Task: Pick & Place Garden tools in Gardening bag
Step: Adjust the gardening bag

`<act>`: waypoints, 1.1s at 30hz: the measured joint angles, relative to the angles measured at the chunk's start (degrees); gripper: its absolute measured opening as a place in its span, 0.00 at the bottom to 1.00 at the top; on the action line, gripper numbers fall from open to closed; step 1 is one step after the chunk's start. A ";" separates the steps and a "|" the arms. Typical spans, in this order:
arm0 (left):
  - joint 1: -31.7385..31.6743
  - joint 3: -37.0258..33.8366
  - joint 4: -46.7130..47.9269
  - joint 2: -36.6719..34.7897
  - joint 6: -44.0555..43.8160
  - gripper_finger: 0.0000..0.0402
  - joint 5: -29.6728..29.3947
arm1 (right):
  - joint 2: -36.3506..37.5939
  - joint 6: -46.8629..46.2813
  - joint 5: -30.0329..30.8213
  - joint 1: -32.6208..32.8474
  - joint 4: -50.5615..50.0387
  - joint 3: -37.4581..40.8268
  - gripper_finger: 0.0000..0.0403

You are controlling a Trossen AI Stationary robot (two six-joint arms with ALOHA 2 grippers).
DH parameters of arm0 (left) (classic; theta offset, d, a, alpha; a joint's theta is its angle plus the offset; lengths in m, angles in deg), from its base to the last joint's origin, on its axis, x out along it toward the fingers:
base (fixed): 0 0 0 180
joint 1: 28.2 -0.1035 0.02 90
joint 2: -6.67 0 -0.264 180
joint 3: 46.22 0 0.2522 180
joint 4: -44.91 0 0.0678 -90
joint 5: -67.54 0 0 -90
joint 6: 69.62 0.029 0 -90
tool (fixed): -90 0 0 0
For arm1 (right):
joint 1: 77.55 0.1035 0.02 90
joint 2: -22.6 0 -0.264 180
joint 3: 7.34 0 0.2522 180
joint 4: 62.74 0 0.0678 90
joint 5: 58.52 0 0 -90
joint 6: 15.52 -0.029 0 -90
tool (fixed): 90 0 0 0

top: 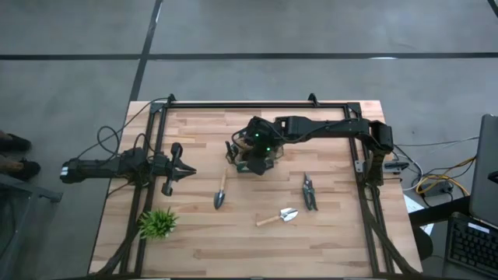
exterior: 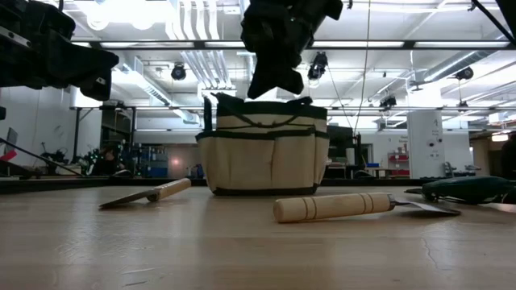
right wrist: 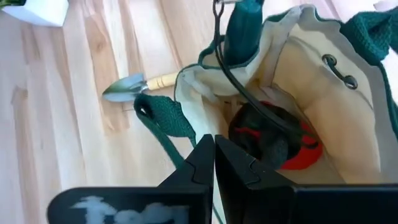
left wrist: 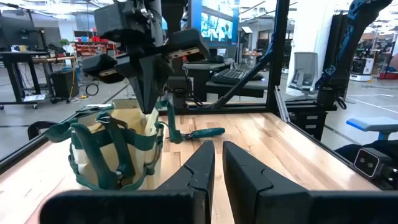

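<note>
We're right over the gardening bag (top: 253, 155) now, the right gripper (right wrist: 214, 149) poised above its open mouth with fingers pressed together and nothing between them. Down inside we can see the red rounded item (right wrist: 292, 149) and a dark-handled tool (right wrist: 245, 25) poking up against the canvas wall. The bag sits near the table's centre, and its sides look soft and floppy, so we'd expect them to give if nudged.

Three tools lie outside. From the bag, one trowel (top: 221, 191) rests at about 7 o'clock, the second trowel (top: 278, 217) at about 5 o'clock, and the pruning shears (top: 309, 191) at about 4 o'clock. The trowels should be stiff and light, heavier at the metal blade; we'd take the round wooden handle near the blade end, since bare metal looks slippery. The shears are flatter, so we'd grip across both handles.

The left gripper (top: 184, 172) waits at 9 o'clock, fingers nearly together, empty.
</note>
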 joint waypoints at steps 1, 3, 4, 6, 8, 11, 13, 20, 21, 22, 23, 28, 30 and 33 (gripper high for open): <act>0.02 0.00 0.00 0.02 0.00 0.09 0.00 | 0.00 -0.11 -0.46 -0.01 -0.11 0.00 0.02; 0.00 0.00 0.00 0.02 0.00 0.09 0.00 | 0.00 -0.62 -1.29 -0.01 0.01 0.00 0.02; 0.00 0.00 0.00 0.02 0.00 0.09 0.00 | 0.00 -0.16 -1.39 0.01 0.05 0.00 0.02; 0.01 -0.01 0.00 0.00 0.00 0.09 0.00 | 0.05 2.02 -1.46 0.03 0.01 0.00 0.02; 0.00 -0.02 0.00 0.00 0.00 0.09 0.00 | 0.26 4.16 -1.44 0.01 -0.19 0.01 0.02; 0.01 0.00 0.00 0.02 0.00 0.09 0.00 | 0.86 9.08 -1.26 -0.01 -0.28 0.02 0.02; 0.01 -0.01 0.00 0.02 0.00 0.09 -0.01 | 1.25 14.87 -0.25 -0.01 -0.44 0.02 0.02; 0.01 0.00 0.00 0.00 0.00 0.09 0.00 | 1.75 29.01 9.55 -0.23 -1.72 0.04 0.02; 0.00 0.00 0.00 0.00 0.00 0.09 -0.01 | 1.75 30.62 10.83 -0.30 -1.72 0.04 0.02; 0.01 0.00 0.00 0.00 0.00 0.09 0.00 | 1.75 32.07 11.38 -0.34 -1.70 0.04 0.03; 0.01 0.00 0.00 0.00 0.00 0.09 0.00 | 1.75 33.03 11.70 -0.48 -1.66 0.04 0.04; 0.00 0.00 0.00 0.00 0.00 0.09 0.00 | 1.73 35.46 13.02 -1.47 -1.30 0.04 0.16; 0.00 0.00 0.00 0.00 0.00 0.09 -0.01 | 1.72 35.72 13.09 -2.08 -1.21 0.04 0.23; 0.00 -0.01 0.00 0.00 0.00 0.09 0.00 | 1.67 36.52 14.71 -2.98 -1.11 0.04 0.33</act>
